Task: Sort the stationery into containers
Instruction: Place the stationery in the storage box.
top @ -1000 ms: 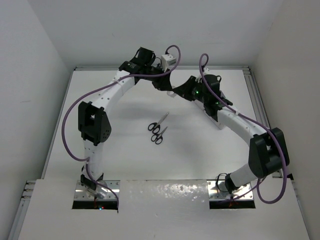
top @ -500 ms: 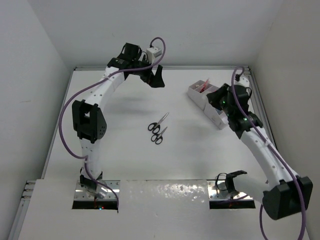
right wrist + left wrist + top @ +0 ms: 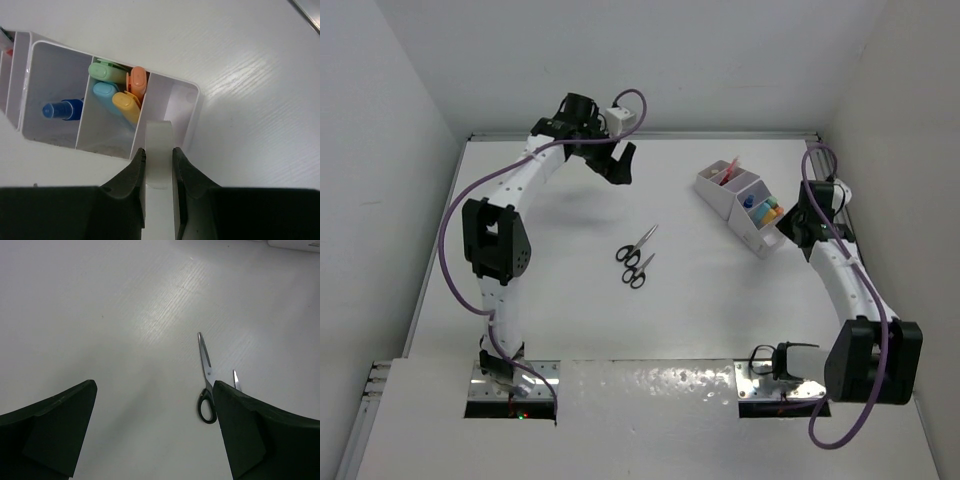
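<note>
Evidently, the white tape ring (image 3: 159,134) is held pinched edge-on in the right hand (image 3: 159,154), just above the organiser's end compartment (image 3: 176,106).

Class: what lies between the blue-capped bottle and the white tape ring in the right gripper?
Four pastel capsule pieces, in their own compartment between blue-capped bottle and white tape ring; the right wrist view shows this.

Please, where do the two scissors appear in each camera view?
Top external: two scissors side by side, mid-picture.
Left wrist: right of centre, one whole, the other all but its tip behind the left tool's finger.
Right wrist: not in it.
Shared landmark: the white table.
</note>
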Tool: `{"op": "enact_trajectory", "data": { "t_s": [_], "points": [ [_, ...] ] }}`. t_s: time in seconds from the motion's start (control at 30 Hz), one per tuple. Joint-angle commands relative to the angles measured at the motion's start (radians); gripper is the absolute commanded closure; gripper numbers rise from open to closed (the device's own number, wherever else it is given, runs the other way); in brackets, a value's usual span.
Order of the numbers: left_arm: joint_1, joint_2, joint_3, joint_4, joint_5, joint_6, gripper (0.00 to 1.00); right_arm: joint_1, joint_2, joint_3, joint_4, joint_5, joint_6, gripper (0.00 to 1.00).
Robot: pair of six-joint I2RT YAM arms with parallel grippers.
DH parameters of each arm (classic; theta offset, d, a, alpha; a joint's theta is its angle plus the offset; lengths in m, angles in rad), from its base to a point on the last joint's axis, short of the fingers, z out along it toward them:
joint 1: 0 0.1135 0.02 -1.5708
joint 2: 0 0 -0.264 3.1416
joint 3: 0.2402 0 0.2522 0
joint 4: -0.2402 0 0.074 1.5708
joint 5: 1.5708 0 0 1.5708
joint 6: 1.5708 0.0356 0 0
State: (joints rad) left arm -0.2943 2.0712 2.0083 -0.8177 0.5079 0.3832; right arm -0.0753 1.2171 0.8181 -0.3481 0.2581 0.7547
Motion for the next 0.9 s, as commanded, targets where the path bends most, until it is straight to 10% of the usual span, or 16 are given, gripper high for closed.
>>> {"op": "enact_trajectory", "data": {
  "t_s": [0.0, 0.87],
  "points": [
    [0.011, -0.019, -0.011, -0.021, -0.011, 0.045, 0.00, -0.017, 0.033, 0.009, 0.086, -0.057, -0.003, 1.00],
    [-0.019, -0.002, -0.131, -0.041, 0.041, 0.091, 0.12, -0.024, 0.091, -0.085, 0.127, -0.057, 0.048, 0.99]
  ]
}}
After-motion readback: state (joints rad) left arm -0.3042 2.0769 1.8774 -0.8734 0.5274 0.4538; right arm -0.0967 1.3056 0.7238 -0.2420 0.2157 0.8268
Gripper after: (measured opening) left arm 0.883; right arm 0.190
